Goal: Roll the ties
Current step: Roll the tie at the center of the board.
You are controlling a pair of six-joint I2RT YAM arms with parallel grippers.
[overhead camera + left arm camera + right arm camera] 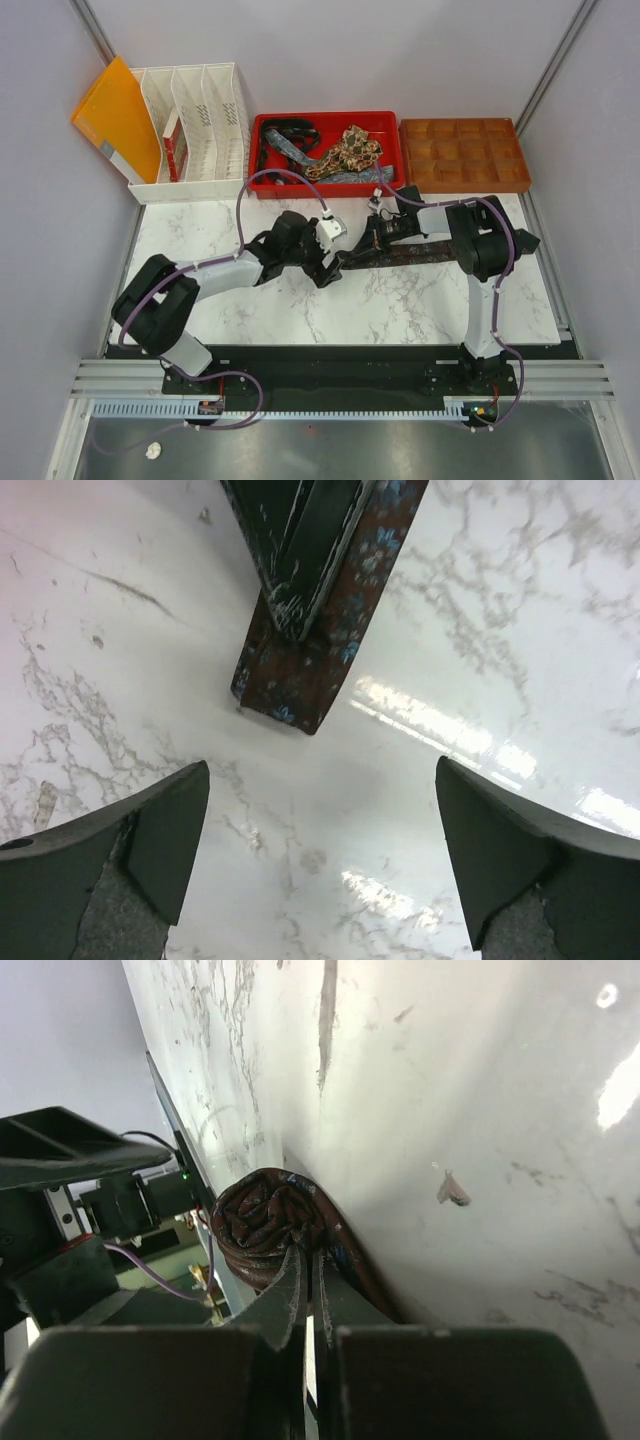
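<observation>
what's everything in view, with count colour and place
tie on table: one, dark brown with blue flowers, between the arms, one end rolled
red tray: one, red, back centre
ties in tray: at least three, black, blue, tan speckled
compartment tray: one, brown, back right
rack: one, white, back left, red item inside
folder: one, orange, left of rack
table: one, white marble
left jaws: one pair, dark, open, near the tie's flat end
right jaws: one pair, dark, shut on the rolled end

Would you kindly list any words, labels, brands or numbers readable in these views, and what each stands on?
No text is legible in any view.
Red pack in the white organizer: pale patches, too small to read.
Orange folder: white edge strip, nothing readable.
</observation>
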